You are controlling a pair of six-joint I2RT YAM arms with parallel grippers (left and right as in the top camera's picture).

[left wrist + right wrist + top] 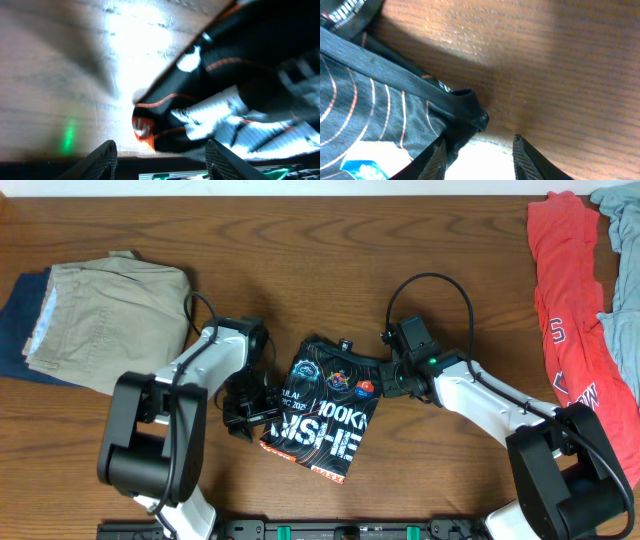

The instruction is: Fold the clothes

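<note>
Your left end effector (162, 159) and right end effector (480, 161) gape empty; pinch the limp jersey (325, 408) (likely slippery) at its folded edges.

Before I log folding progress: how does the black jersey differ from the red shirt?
The jersey is folded into a compact rectangle; the red shirt lies loose and rumpled. The jersey sits mid-table; the red shirt lies at the right side. The jersey is black; the red shirt is red. Both carry white print and rest on the table.
</note>
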